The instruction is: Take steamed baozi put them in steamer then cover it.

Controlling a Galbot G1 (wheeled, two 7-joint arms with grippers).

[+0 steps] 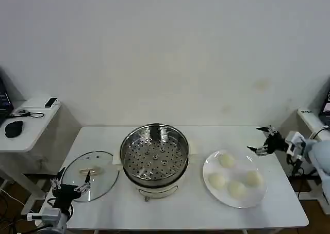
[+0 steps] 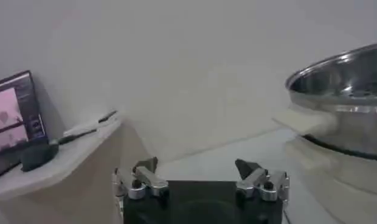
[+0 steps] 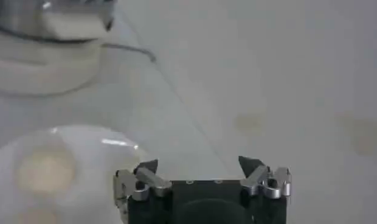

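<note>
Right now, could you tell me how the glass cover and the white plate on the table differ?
The cover is clear glass with a pale handle; the white plate is opaque. The cover lies on the robot's left of the steamer, by the left gripper; the plate lies on its right, near the right gripper. The plate carries four steamed baozi; the cover carries nothing. Both are round and lie flat.

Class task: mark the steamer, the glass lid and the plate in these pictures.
steamer (image 1: pixel 154 156): head view, on its perforated tray.
lid (image 1: pixel 101 169): head view, on the clear glass beside the handle.
plate (image 1: pixel 259 197): head view, on the bare rim nearest the robot.
</note>
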